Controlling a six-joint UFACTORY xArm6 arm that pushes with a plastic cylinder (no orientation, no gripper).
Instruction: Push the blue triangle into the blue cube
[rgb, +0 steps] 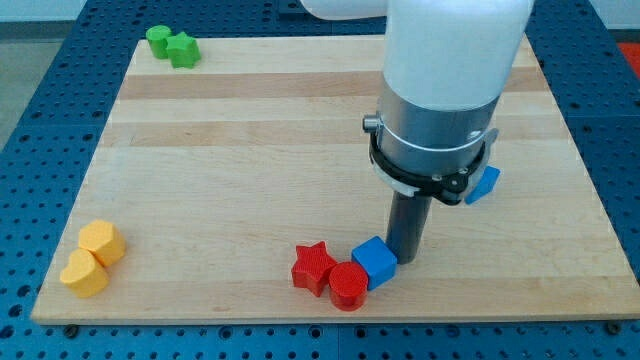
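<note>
Lower frame, left to right: two yellow blocks (92, 258); red star (313, 267); red cylinder (348, 286); blue cube (375, 262), touching that cylinder. My tip (404, 260), a bare rod with nothing to grasp, stands just right of the cube. Blue triangle (485, 184): centre right, half hidden behind the arm, up-right of tip. Green blocks (171, 46): upper left.
</note>
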